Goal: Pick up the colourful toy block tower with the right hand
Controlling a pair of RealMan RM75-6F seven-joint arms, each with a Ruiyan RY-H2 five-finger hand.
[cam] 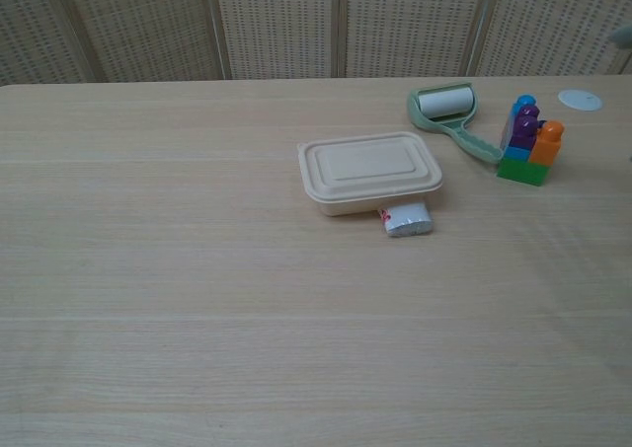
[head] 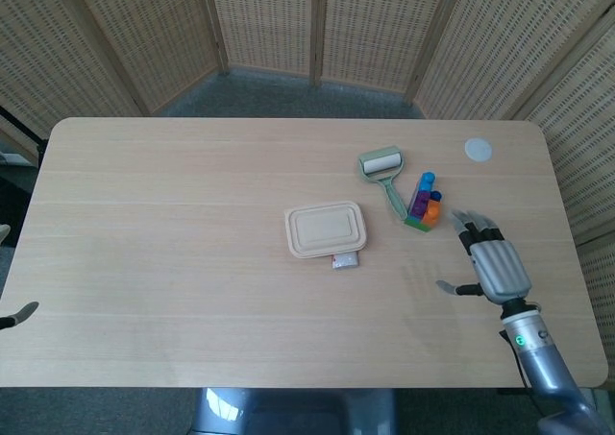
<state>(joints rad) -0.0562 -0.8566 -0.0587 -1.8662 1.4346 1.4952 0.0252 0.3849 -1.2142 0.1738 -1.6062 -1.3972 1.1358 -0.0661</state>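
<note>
From my seat I see my right hand (head: 497, 267) hovering over the right part of the pale wooden bench (head: 173, 262), its fingers (head: 471, 229) spread apart and holding nothing, the thumb sticking out to the side. The fingertips point toward the colourful toy block tower (head: 424, 203), near it but not touching. In the chest view I cannot make out this hand.

The tower stands upright on the bench, a green base block with orange, purple and blue pieces stacked above it (cam: 528, 141). Just to its left lies the pale green lint roller with a white roll (head: 383, 173), its handle running toward the tower's base; in the chest view handle and green block look almost touching, though I cannot tell whether they do.

Near the middle of the bench sits a beige lidded food container with rounded corners (head: 327, 229), and a small white wrapped packet (cam: 407, 218) pokes out from under its near right corner. A small white round disc (head: 478, 149) lies near the far right corner.

Of my left hand only a dark tip (head: 21, 313) shows at the left edge; I cannot tell how its fingers stand.
</note>
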